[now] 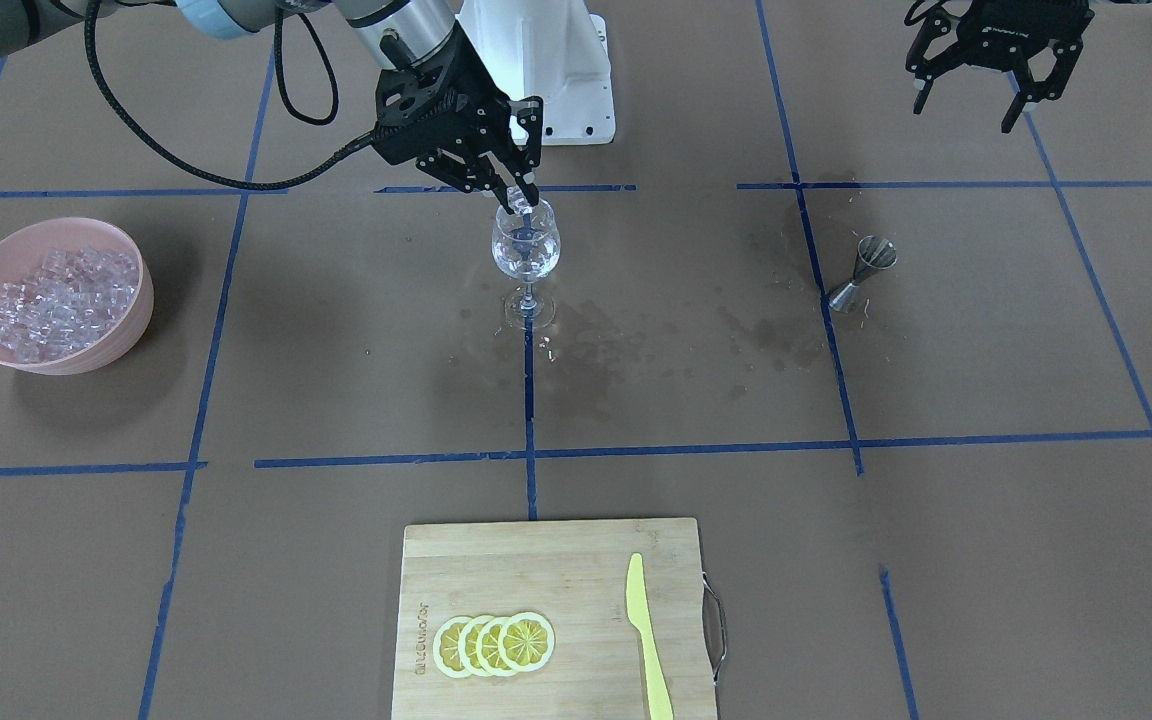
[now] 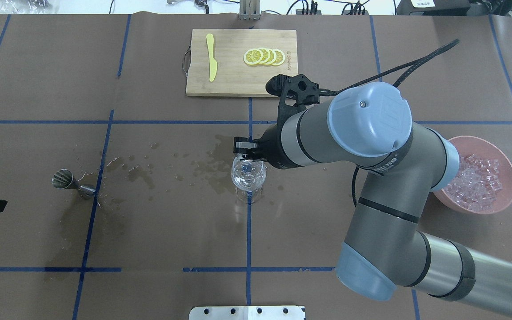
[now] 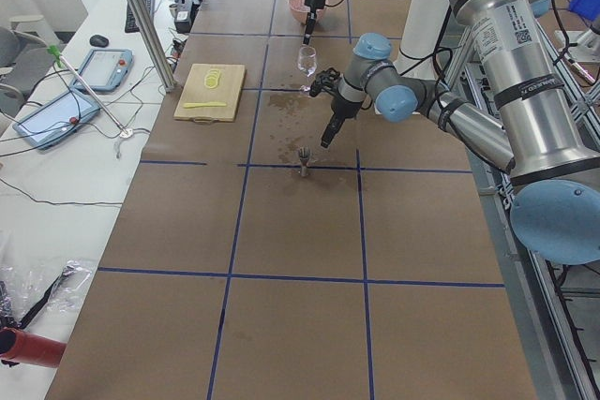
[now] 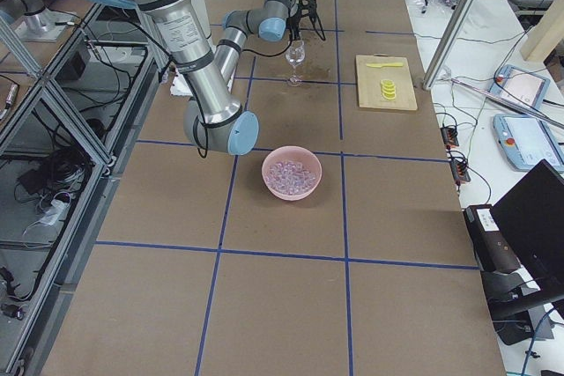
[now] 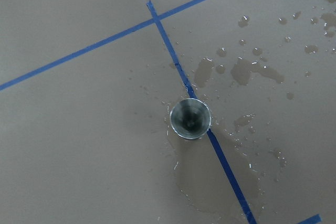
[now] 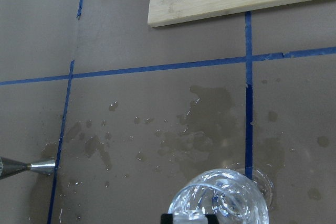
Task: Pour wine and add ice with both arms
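Overhead view as our clock, wine glass [image 1: 526, 250] at centre. The ice [image 1: 56, 300] is a loose heap of clear cubes w/ no common direction and no long axis to speak of. It fills a pink bowl [image 1: 131, 335] at approx. 3 o'clock, well apart from the glass. The glass stands upright, long axis vertical, mouth up, on a blue tape line on the worktop [image 1: 336, 400].

Right claw [image 1: 524, 200] points down at a tilt, tips right at the glass rim on its 12 o'clock side. Its fingers are nearly together, and in the wrist view we see them pinching one ice cube [image 6: 188, 216] just over the bowl of the glass.

Left claw [image 1: 986, 95] hangs in the air w/ fingers spread wide, holding nothing and touching nothing. It is over a steel jigger [image 1: 861, 275] that stands upright at 9 o'clock amid wet patches [image 1: 586, 350].

At 12 o'clock lies a bamboo board [image 1: 536, 570] w/ lemon slices [image 1: 494, 643] and a yellow knife [image 1: 648, 640].
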Controlling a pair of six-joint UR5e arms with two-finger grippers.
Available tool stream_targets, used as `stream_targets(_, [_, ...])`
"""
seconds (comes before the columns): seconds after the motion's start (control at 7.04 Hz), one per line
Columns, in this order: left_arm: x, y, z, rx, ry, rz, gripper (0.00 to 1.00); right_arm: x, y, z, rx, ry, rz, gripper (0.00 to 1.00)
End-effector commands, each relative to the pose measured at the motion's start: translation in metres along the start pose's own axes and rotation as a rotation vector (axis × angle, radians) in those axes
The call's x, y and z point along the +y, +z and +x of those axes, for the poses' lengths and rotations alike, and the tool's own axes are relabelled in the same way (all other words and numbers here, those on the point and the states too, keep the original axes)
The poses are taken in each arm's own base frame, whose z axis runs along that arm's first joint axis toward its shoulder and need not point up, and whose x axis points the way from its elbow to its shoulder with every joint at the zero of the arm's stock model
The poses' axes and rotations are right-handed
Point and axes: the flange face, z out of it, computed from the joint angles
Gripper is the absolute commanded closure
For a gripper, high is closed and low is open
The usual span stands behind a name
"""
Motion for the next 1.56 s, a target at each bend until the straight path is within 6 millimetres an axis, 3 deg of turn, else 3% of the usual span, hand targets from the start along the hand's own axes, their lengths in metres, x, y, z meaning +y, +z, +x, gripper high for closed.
stream_targets(0.0, [-0.004,-0.009,-0.010,-0.018,0.020,0.019,0.00,0.000,0.002,-0.002,0.000,0.000,-0.002,0.43])
stream_targets(0.14, [-0.004,-0.011,-0.011,-0.028,0.021,0.010,0.00,-0.001,0.002,-0.003,0.001,-0.001,0.007,0.18])
stream_targets(0.28, [-0.004,-0.013,-0.010,-0.021,0.021,0.007,0.00,-0.001,0.000,-0.006,-0.004,-0.002,0.012,0.05])
stream_targets(0.57, [-0.006,-0.020,-0.013,-0.027,0.013,0.018,0.00,-0.002,-0.003,-0.008,-0.011,0.005,0.015,0.02])
stream_targets(0.71, [-0.010,-0.026,-0.025,-0.054,0.046,0.032,0.00,-0.001,-0.007,-0.008,-0.016,0.006,0.014,0.01])
stream_targets(0.99, [-0.040,-0.037,-0.038,-0.091,0.080,0.007,0.00,-0.002,-0.027,-0.008,0.013,0.016,0.015,0.00])
stream_targets(1.14, [-0.054,-0.040,-0.040,-0.099,0.077,0.022,0.00,-0.009,-0.038,-0.005,0.034,0.026,0.023,0.00])
stream_targets(1.28, [-0.066,-0.038,-0.056,-0.079,0.075,0.022,0.00,-0.025,-0.053,0.002,0.055,0.047,0.022,0.00])
stream_targets(1.42, [-0.082,-0.042,-0.085,-0.053,0.059,0.036,0.00,-0.051,-0.071,0.020,0.075,0.085,-0.004,0.00])
